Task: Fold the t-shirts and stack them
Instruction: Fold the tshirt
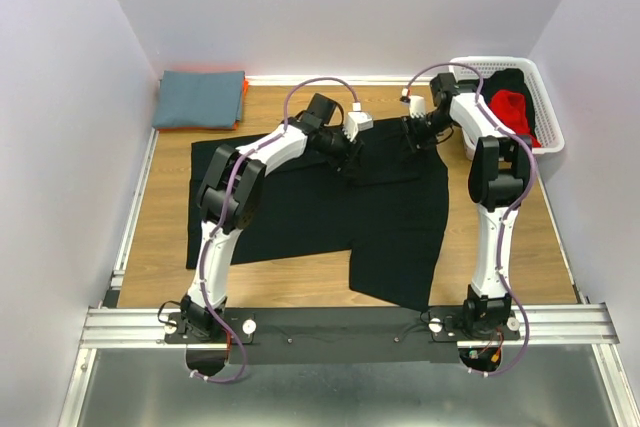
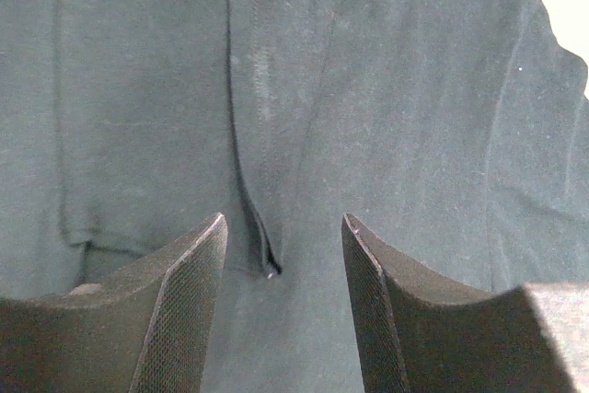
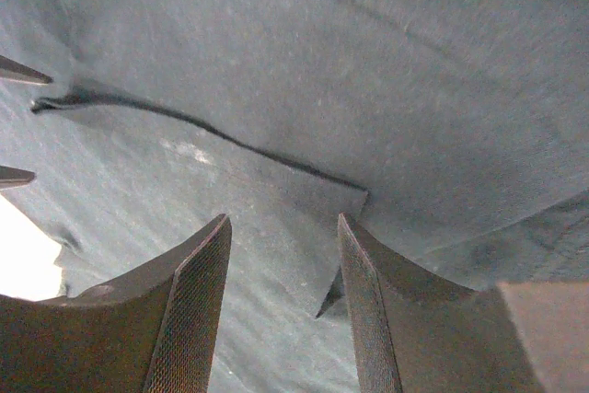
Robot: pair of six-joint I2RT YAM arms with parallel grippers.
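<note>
We have both arms bolted at the near edge of the table (image 1: 160, 247), reaching away over the black shirt (image 1: 300, 217). That shirt lies spread across the middle of the table, mostly flat. Its near hem is uneven, the right part running closer to the near edge than the left. Toward its far edge we see an extra layer folded over on top, between the two wrists. Left gripper (image 2: 283, 220) sits low over the shirt's far middle, pointing down at the cloth. Its fingers (image 2: 184, 306) are parted to a moderate gap with nothing pinched, and a seamed fold edge runs up the gap and ends between the tips. Right gripper (image 3: 283, 218) is just beside it on the right, low over the same shirt. Its fingers (image 3: 189, 310) are parted about as much with nothing between them, and the corner of a folded layer lies just ahead of the tips. We can't tell whether either set of tips touches the cloth. Far left corner: blue shirt (image 1: 200, 97) folded flat on an orange shirt (image 1: 243, 97), which shows only as a thin strip along its near and right sides. Far right corner: white basket (image 1: 490, 60) with a red shirt (image 1: 512, 112) bunched inside and another black shirt (image 1: 510, 77) behind it, touching.
</note>
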